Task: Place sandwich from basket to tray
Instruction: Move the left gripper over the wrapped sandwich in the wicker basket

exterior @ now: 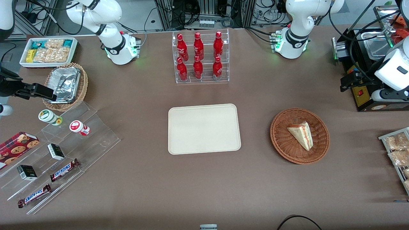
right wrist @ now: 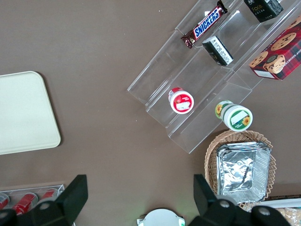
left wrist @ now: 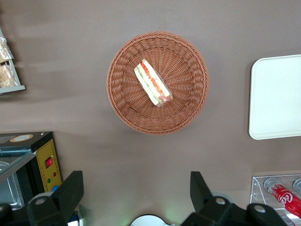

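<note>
Landmark: the tray (exterior: pixel 204 128), a flat cream-beige rectangle with rounded corners, lying bare on the brown worktop (exterior: pixel 204 185) at about mid-table.
Snickers bars: two (exterior: pixel 65 170) on the lowest steps of a clear acrylic stepped stand (exterior: pixel 64 153), nearer the front camera than the tray and toward the parked arm's end.
Basket: round reddish-brown wicker basket (exterior: pixel 299 135), level with the tray and well apart from it, toward the working arm's end.
Sandwich: pale triangular wedge (exterior: pixel 301 134) lying inside the basket, near its middle; the wrist view shows red and green filling stripes along its cut edge (left wrist: pixel 153 83).
Gripper: the left arm's gripper (left wrist: pixel 136 188) hangs high above the worktop just beside the basket, farther from the front camera than it; its two dark fingers (left wrist: pixel 70 190) are spread wide apart with nothing between them, and touch nothing.
Foil containers: a stack in a lighter wicker basket (exterior: pixel 65 86), farther from the camera than the tray, toward the parked arm's end.
Bottle rack: clear stand of six red cola bottles (exterior: pixel 199 57), farther from the camera than the tray, in line with it.
</note>
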